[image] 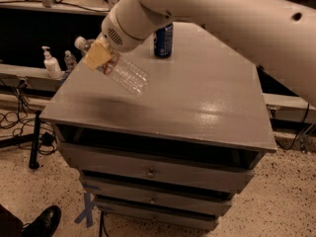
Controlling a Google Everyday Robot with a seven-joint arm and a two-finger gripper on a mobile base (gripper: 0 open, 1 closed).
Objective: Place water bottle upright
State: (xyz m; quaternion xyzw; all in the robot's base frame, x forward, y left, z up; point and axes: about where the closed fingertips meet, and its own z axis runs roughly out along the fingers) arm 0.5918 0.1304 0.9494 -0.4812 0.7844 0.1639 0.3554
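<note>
The water bottle (127, 75) is a clear ribbed plastic bottle with a white cap at its upper left end. It hangs tilted in the air above the left part of the grey cabinet top (197, 93), cap end up and left, base down and right. My gripper (101, 56), with yellowish pads, is shut on the bottle near its neck and label. The big white arm runs in from the upper right and hides part of the bottle's neck.
A blue soda can (163, 40) stands upright at the back of the cabinet top. A white pump dispenser bottle (50, 64) stands on a ledge to the left. Drawers are below the top. Cables and a shoe (43, 222) are on the floor at left.
</note>
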